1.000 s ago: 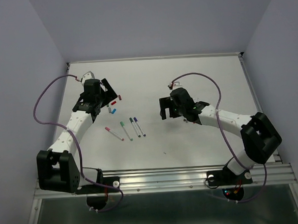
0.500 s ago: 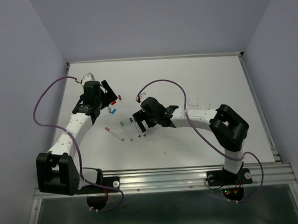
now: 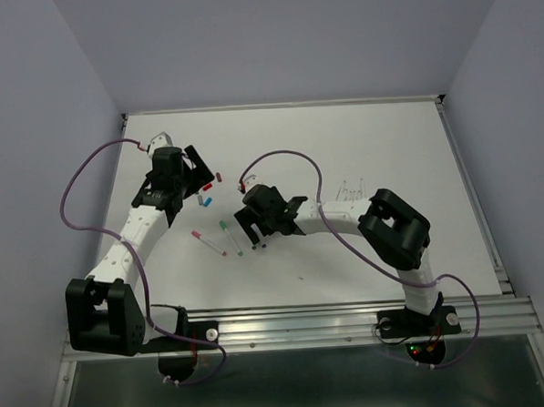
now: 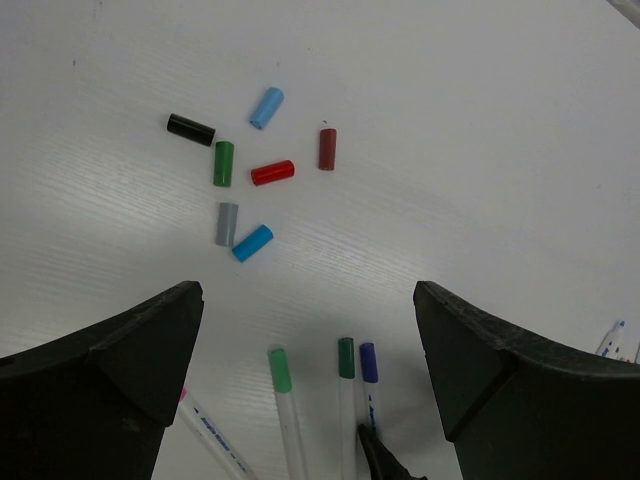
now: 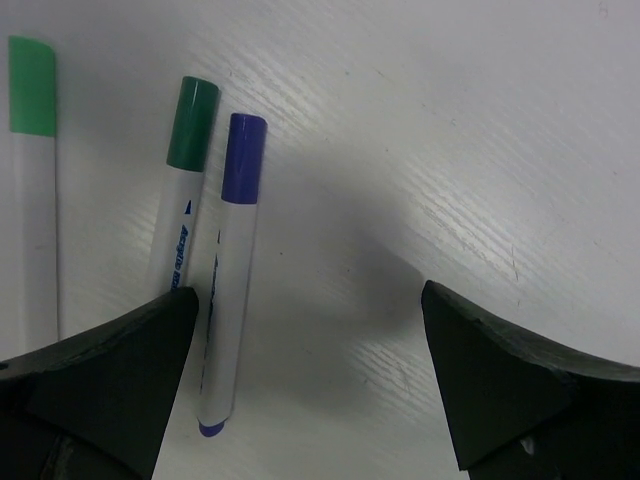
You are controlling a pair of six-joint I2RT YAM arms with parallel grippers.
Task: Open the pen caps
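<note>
Risk: right gripper (image 5: 308,300), jaws released, straddles thin white purple-capped pen (image 5: 232,270) w/ dark-green-capped white pen (image 5: 185,200) just beside at 9 o'clock, so could pinch both; left gripper (image 4: 308,290) also released.

On the tabletop (image 3: 369,135), loose pen caps (image 4: 272,172) lie in a tight cluster left of centre, just beside the left end effector (image 3: 195,171). Nearer the arm bases, four pens (image 3: 230,238) lie in a row, capped ends toward the cluster. The right end effector (image 3: 253,224) sits over the row's right end, where two pens lie just beside each other, a third apart to their left. A second bunch of pens (image 3: 349,190) lies farther right.
</note>
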